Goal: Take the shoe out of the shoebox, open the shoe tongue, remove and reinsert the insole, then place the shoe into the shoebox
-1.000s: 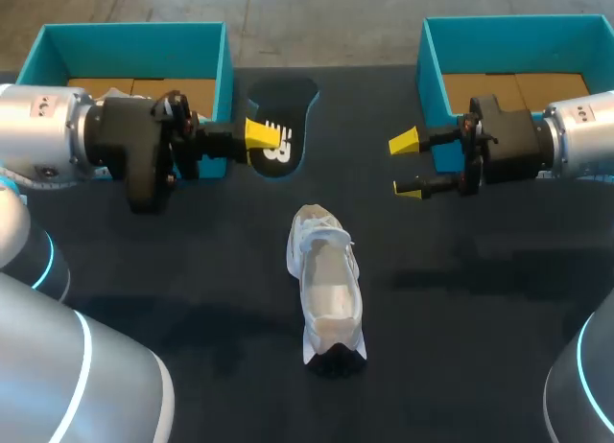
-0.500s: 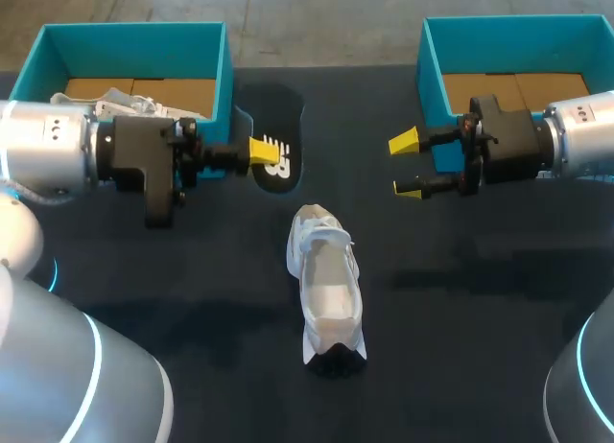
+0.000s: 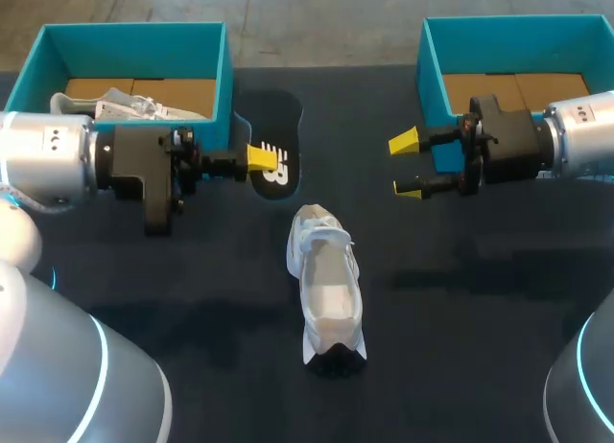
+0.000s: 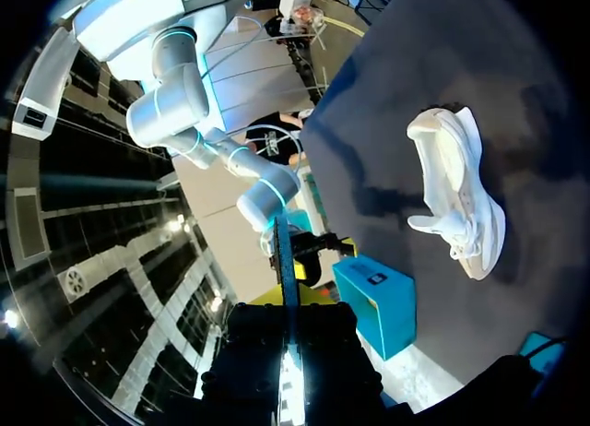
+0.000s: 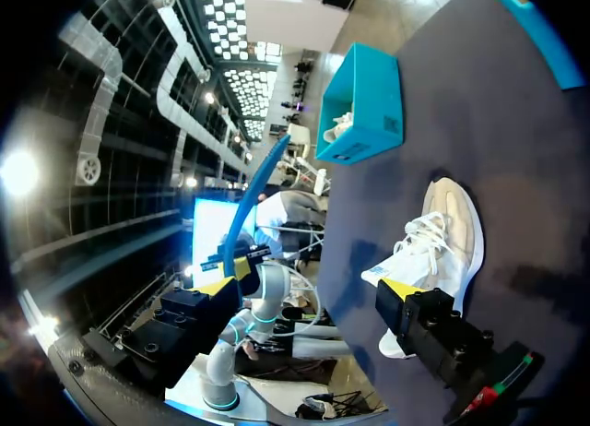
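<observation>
one white mesh sneaker (image 3: 326, 290) lies mid dark table (image 3: 480, 299), the left teal cardboard shoebox (image 3: 224, 79) holds a second pale shoe (image 3: 125, 103), the right teal cardboard shoebox (image 3: 432, 69) sits near the right gripper (image 3: 408, 165) whose fingers stand apart, and the left gripper (image 3: 261, 158) is clamped on one black white-logo insole (image 3: 276, 117).

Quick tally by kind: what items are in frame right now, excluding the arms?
Shoes: 2, one on the table, one in the left box
Teal shoeboxes: 2, left and right
Black insole: 1, held in the left hand
Total: 5
</observation>
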Controlling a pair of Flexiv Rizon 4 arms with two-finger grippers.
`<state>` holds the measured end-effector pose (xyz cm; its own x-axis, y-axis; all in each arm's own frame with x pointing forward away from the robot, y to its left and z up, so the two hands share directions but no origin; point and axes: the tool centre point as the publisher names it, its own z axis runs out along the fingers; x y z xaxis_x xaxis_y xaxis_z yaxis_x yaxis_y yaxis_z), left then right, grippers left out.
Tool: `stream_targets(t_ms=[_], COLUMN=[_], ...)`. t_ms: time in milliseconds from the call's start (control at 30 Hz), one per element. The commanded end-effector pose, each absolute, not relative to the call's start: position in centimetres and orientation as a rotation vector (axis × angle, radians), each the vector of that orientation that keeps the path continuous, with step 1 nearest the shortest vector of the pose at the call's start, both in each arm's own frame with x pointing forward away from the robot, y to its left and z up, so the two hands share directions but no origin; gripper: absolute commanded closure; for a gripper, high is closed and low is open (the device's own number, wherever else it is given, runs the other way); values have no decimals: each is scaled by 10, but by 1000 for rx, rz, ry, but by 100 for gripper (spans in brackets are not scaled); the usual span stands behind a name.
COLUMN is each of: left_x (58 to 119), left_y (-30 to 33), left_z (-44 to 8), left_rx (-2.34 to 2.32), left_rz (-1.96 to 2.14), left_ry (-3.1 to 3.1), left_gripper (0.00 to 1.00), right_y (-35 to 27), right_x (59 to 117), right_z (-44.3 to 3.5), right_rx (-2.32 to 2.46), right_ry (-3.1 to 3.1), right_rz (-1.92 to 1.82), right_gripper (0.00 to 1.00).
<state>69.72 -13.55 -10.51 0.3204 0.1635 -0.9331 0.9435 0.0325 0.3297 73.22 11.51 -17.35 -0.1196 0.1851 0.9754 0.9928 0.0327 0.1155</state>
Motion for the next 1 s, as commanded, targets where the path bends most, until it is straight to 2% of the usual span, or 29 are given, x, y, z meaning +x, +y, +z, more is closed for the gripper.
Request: stream_targets(t_ms=[33, 600, 1000], left_x=[691, 701, 700], left_y=[-138, -142, -142], left_z=[-116, -150, -152], left_rx=[1411, 1418, 1421], left_rz=[-810, -739, -746], left_ry=[1059, 923, 890], left_gripper=[100, 100, 100], right_y=[116, 116, 116], right_x=[731, 731, 731], right_z=[-174, -174, -174], right_rx=[-1274, -1274, -1274], right_ry=[-1447, -1447, -1447], right_rz=[-1187, -1187, -1187], right_gripper=[0, 0, 0])
